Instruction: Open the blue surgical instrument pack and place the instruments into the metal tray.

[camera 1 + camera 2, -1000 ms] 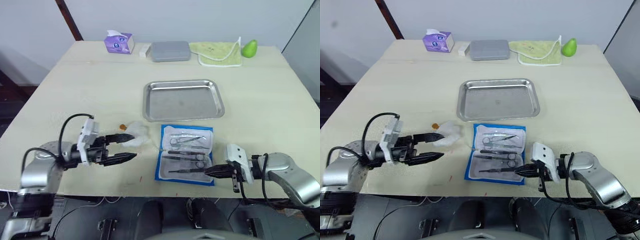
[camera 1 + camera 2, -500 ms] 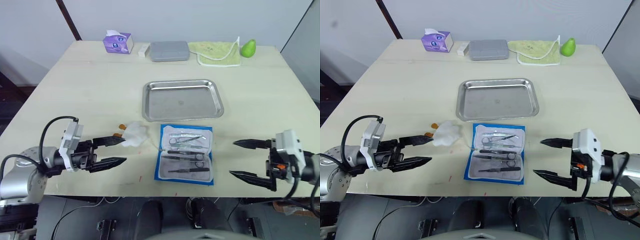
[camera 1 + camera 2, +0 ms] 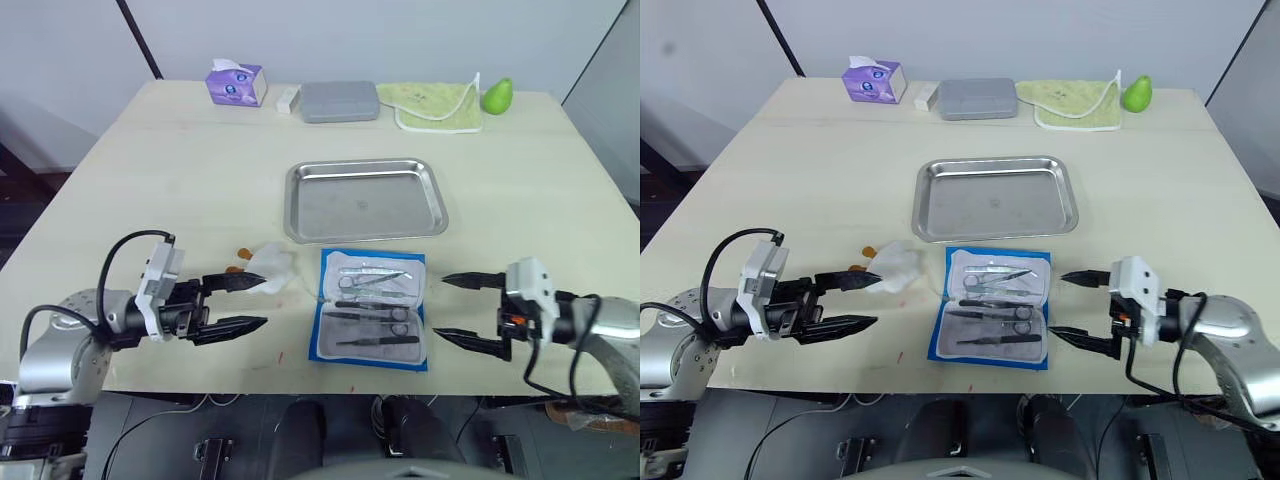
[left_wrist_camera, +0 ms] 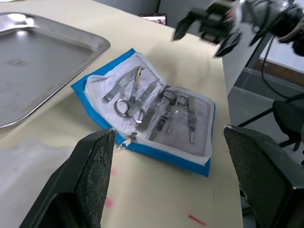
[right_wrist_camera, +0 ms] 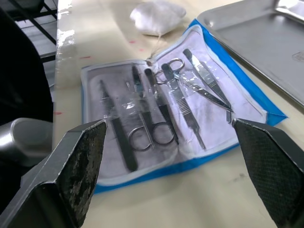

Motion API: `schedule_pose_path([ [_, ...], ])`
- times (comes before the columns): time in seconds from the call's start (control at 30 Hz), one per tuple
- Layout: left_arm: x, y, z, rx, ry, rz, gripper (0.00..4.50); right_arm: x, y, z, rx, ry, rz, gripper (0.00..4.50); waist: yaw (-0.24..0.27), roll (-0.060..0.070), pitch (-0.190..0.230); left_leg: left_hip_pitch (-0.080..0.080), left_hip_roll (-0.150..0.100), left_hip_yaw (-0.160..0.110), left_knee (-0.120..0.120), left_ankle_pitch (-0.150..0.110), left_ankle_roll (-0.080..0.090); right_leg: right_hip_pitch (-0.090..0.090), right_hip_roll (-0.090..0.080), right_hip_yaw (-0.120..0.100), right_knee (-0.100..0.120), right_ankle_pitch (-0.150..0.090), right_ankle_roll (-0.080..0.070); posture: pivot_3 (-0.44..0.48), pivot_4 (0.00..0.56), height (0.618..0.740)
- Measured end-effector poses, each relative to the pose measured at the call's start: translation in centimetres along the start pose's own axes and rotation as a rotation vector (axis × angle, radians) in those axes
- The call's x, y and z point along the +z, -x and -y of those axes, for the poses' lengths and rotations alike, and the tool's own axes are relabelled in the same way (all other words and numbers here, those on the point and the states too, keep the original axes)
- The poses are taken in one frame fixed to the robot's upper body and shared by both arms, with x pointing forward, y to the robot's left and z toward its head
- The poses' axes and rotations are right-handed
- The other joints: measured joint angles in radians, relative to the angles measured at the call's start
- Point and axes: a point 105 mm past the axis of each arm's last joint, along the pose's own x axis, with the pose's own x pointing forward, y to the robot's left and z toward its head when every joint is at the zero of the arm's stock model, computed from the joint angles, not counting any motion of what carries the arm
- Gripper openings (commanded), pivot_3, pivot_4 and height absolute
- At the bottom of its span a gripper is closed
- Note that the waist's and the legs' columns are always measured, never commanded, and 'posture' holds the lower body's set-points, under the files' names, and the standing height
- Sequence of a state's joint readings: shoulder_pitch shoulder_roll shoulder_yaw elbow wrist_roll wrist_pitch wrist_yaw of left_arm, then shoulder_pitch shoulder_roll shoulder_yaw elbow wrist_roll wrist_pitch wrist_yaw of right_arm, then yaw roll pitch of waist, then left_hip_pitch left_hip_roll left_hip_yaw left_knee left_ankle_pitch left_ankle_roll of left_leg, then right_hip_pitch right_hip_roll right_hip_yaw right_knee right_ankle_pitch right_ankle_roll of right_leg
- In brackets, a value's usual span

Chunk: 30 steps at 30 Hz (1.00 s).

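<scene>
Down on the pale table (image 3: 180,150), the left gripper (image 3: 252,303) spreads its two black fingers empty by one crumpled white wad (image 3: 270,268), the blue surgical instrument pack (image 3: 371,308) lies open with several thin steel instruments (image 5: 161,102) just before one shiny metal tray (image 3: 366,199), and the right gripper (image 3: 448,308) gapes empty.

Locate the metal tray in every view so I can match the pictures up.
Left eye view: the tray sits mid-table, just beyond the open blue pack.
Right eye view: same spot, tray behind the pack.
Left wrist view: tray fills the upper left corner, cut by the edge.
Right wrist view: tray is in the upper right corner, partly cut off.
Shared landmark: the pack, lying beside the tray's near rim in all four.
</scene>
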State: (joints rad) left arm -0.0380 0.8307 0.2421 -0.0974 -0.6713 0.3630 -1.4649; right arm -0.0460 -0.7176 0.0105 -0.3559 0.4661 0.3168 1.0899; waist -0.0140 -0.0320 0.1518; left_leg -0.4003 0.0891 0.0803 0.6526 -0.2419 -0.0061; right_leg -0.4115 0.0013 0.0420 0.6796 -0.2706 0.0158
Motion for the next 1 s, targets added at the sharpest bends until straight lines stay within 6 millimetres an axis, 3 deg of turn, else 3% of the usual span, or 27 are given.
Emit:
schedule_pose_path([
  [0.2, 0.1, -0.5, 0.1, -0.012, -0.003, -0.001, 3.85, -2.7, -1.9, 0.5, 0.047, 0.012, -0.028, 4.45, 0.002, 0.0, 0.001, 0.0, 0.0, 0.001, 0.0, 0.0, 0.0, 0.0, 0.0, 0.0, 0.0, 0.001, -0.001, 0.0, 0.15, 0.74],
  [1.0, 0.1, -1.3, 0.1, -0.047, -0.012, 0.002, 3.85, -4.4, -3.0, 2.2, 0.057, 0.043, -0.034, 4.45, 0.0, 0.001, 0.001, 0.001, 0.0, 0.001, 0.0, 0.0, 0.0, 0.0, 0.0, 0.001, 0.001, 0.001, -0.001, 0.0, 0.15, 0.74],
])
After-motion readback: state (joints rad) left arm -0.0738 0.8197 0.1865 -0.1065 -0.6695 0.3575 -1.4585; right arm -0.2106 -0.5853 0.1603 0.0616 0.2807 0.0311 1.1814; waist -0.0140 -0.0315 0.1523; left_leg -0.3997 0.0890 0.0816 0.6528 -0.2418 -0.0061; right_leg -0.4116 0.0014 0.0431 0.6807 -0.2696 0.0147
